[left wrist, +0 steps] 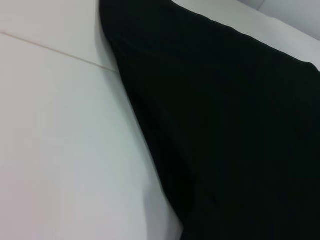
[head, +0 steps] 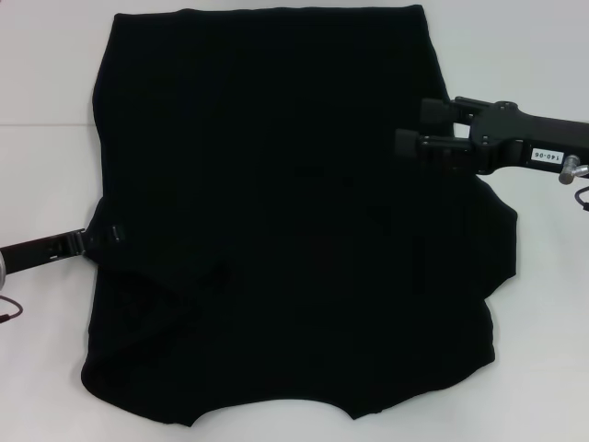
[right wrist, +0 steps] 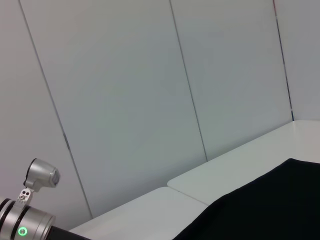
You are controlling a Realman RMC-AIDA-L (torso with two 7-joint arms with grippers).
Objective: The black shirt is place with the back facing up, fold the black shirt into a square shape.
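The black shirt lies spread over most of the white table, with a diagonal crease in its near left part. My left gripper reaches in low from the left and meets the shirt's left edge, dark against the dark cloth. In the left wrist view the shirt fills the frame beside bare table. Over the shirt's right side my right gripper hovers open, nothing between its fingers. The right wrist view catches only a corner of the shirt.
The table has a seam running across its left part. Bare white surface borders the shirt on the left and right. A panelled wall stands behind the table, and a silver arm joint shows in the right wrist view.
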